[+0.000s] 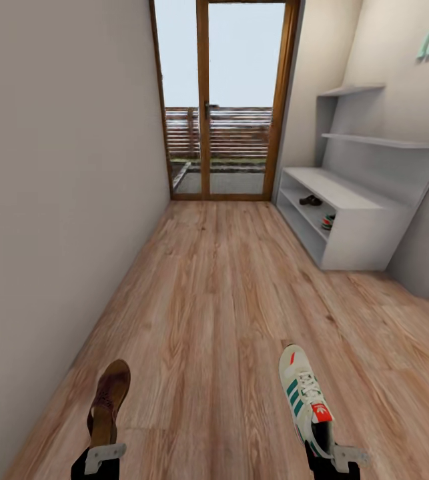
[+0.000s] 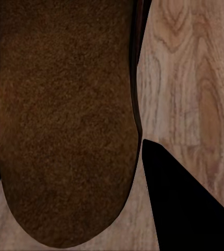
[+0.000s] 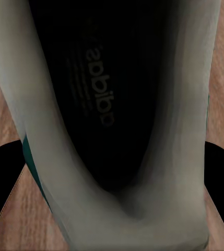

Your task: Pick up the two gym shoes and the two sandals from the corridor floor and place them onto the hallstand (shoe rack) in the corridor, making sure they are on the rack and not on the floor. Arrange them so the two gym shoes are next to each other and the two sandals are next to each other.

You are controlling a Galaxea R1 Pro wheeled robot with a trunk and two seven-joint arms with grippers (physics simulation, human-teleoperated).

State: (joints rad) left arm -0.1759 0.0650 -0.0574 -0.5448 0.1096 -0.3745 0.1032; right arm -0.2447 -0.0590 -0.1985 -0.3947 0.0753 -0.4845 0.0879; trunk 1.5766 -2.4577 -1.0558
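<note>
The left gripper has its jaws clamped on a brown sandal by the heel; the right gripper likewise holds a gym shoe. Both are light, flexing forward of the jaws. The hallstand is far ahead.

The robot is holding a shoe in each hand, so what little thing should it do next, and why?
Probably roll forward towards the pale grey hallstand. The left gripper holds a dark brown leather sandal and the right gripper a white green-striped gym shoe, but the rack stands far up the wood-plank corridor floor.
</note>
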